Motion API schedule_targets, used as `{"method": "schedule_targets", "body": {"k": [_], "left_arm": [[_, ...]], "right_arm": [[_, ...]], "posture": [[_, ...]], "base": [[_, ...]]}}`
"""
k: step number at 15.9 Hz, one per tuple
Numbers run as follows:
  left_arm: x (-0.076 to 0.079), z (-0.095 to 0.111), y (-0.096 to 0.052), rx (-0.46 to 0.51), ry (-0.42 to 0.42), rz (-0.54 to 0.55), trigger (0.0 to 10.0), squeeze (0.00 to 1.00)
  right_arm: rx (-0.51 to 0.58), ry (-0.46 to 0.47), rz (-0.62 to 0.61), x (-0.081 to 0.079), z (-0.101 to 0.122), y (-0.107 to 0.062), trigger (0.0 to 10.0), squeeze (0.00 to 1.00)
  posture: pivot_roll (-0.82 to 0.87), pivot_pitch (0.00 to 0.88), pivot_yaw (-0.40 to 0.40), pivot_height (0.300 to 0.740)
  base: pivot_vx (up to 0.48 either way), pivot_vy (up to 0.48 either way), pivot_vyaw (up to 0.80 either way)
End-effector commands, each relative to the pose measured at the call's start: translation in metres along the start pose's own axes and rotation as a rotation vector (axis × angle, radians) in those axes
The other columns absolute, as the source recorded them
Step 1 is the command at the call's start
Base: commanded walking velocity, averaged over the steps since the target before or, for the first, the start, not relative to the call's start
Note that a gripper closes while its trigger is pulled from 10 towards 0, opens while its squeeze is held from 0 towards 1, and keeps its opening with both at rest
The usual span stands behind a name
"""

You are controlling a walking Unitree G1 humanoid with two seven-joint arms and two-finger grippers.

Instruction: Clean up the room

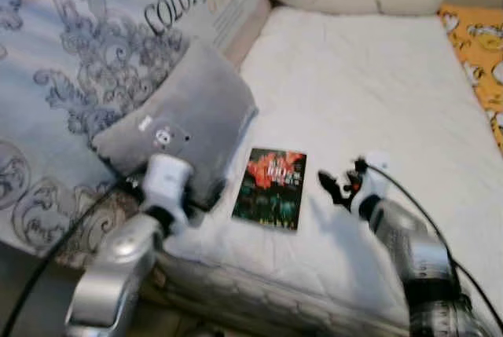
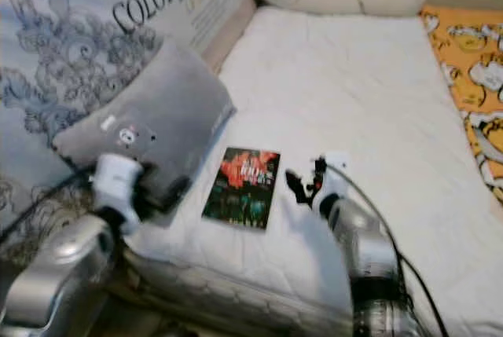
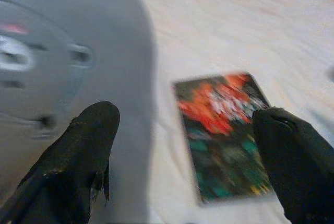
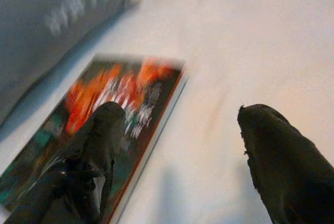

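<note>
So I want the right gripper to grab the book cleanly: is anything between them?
Nothing visible. The right gripper hovers open just beside the book, with only bare white mattress between them. The grey pillow lies on the book's far side.

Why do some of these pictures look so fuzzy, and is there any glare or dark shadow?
Both wrist views are smeared: the book cover's print is unreadable and the grey pillow is soft. The eye views are only mildly soft; the book's cover is a blotch of red. Lighting is even, no glare, with faint shadows beside the right gripper on the white mattress.
</note>
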State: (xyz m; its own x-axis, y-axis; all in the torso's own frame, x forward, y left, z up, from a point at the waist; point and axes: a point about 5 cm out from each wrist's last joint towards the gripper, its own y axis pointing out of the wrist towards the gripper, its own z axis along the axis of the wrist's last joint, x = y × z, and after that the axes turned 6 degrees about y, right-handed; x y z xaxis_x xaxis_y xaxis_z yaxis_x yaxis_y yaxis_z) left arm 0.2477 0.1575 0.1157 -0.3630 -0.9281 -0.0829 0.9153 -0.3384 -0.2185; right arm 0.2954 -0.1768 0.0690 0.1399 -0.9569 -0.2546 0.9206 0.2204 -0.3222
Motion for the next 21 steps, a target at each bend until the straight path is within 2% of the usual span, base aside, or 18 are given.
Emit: {"method": "schedule_targets", "body": {"k": [1, 2, 3, 5, 6, 9, 10, 12, 15, 18, 21], "left_arm": [[-0.001, 0.004, -0.005, 0.030, 0.007, 0.035, 10.0, 0.13], [0.000, 0.004, -0.006, 0.034, 0.010, 0.039, 10.0, 0.13], [0.001, 0.003, -0.010, 0.039, 0.028, 0.071, 10.0, 0.14], [-0.001, 0.003, -0.015, 0.049, 0.052, 0.112, 10.0, 0.14], [-0.001, 0.000, -0.018, 0.042, 0.061, 0.126, 10.0, 0.13], [-0.001, -0.006, -0.026, 0.025, 0.062, 0.149, 10.0, 0.13], [0.000, -0.008, -0.030, 0.019, 0.060, 0.161, 10.0, 0.13], [0.000, -0.009, -0.031, 0.016, 0.062, 0.163, 10.0, 0.13], [0.002, -0.009, -0.031, 0.013, 0.068, 0.157, 10.0, 0.13], [0.004, -0.009, -0.030, 0.012, 0.070, 0.154, 10.0, 0.13], [0.005, -0.010, -0.028, 0.009, 0.072, 0.156, 10.0, 0.13]], "right_arm": [[0.113, -0.065, -0.008, -0.009, 0.016, -0.008, 10.0, 0.00], [0.134, -0.068, 0.002, -0.012, 0.016, -0.013, 10.0, 0.00], [0.203, 0.028, -0.065, -0.013, 0.014, -0.035, 10.0, 0.00], [0.269, -0.063, -0.080, -0.020, 0.013, -0.057, 10.0, 0.00], [0.277, -0.030, -0.107, -0.021, 0.010, -0.065, 10.0, 0.00], [0.265, -0.096, -0.113, -0.028, 0.004, -0.077, 10.0, 0.00], [0.250, -0.077, -0.101, -0.033, 0.000, -0.082, 10.0, 0.00], [0.242, -0.076, -0.098, -0.036, -0.001, -0.083, 10.0, 0.00], [0.233, -0.092, -0.116, -0.035, 0.002, -0.082, 10.0, 0.00], [0.213, -0.181, -0.164, -0.030, 0.004, -0.077, 10.0, 0.00], [0.182, -0.136, -0.141, -0.026, 0.005, -0.074, 10.0, 0.00]], "posture": [[0.00, 0.000, 0.044, 0.740], [0.00, 0.000, 0.044, 0.740], [0.00, 0.000, 0.035, 0.740], [0.00, 0.000, 0.032, 0.740], [0.00, 0.000, 0.029, 0.740], [-0.01, 0.000, 0.026, 0.740], [-0.01, 0.000, 0.026, 0.740], [-0.01, 0.000, 0.027, 0.740], [-0.01, 0.000, 0.026, 0.740], [-0.01, 0.000, 0.026, 0.740], [-0.01, 0.000, 0.025, 0.740]], "base": [[0.000, 0.000, 0.00], [0.000, 0.000, 0.00], [0.000, 0.000, 0.00], [0.000, -0.311, 0.00], [0.000, -0.446, 0.00], [0.000, -0.447, 0.00], [0.000, -0.446, -0.78], [0.000, -0.446, -0.78], [0.000, -0.444, 0.00], [0.000, -0.446, 0.00], [0.000, -0.445, 0.00]]}}
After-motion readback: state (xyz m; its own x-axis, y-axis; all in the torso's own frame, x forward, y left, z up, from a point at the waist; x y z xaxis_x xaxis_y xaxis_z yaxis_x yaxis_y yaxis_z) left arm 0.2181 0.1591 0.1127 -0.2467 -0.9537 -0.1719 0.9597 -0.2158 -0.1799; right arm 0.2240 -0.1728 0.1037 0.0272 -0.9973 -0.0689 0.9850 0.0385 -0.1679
